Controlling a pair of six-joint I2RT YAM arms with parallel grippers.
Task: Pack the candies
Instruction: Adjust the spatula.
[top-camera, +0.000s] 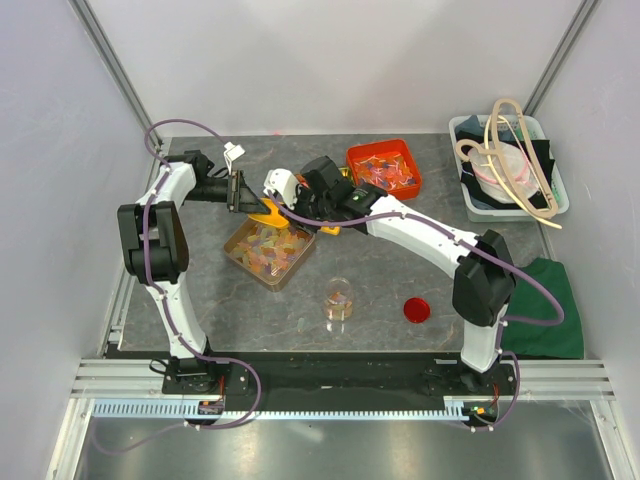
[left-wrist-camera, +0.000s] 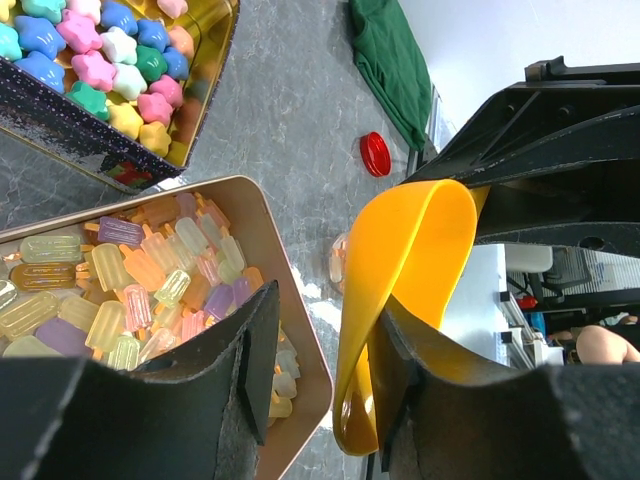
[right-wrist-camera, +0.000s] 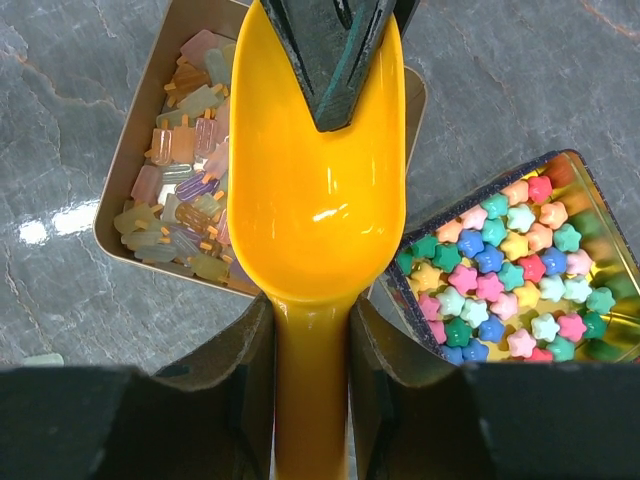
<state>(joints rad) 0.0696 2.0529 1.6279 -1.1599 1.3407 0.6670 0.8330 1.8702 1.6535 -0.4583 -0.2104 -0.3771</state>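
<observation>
The candies (top-camera: 268, 247) (left-wrist-camera: 130, 290) (right-wrist-camera: 185, 200) are pale, translucent ice-lolly shapes filling a tan tin (top-camera: 232, 255) (left-wrist-camera: 290, 300). A yellow scoop (top-camera: 268, 213) (left-wrist-camera: 400, 270) (right-wrist-camera: 315, 190) hangs over the tin's far edge, its bowl bare. My right gripper (top-camera: 300, 205) (right-wrist-camera: 311, 340) is shut on the scoop's handle. My left gripper (top-camera: 243, 190) (left-wrist-camera: 325, 400) stands open at the bowl's front. One of its fingers lies against the scoop's rim and the other is apart from it, over the tin.
A tin of bright star candies (top-camera: 384, 168) (left-wrist-camera: 110, 70) (right-wrist-camera: 510, 270) sits beside the tan tin. Nearer the arm bases are a small clear jar (top-camera: 339, 300) and a red lid (top-camera: 417, 310). A green cloth (top-camera: 545, 305) and a white bin (top-camera: 508, 165) are on the right.
</observation>
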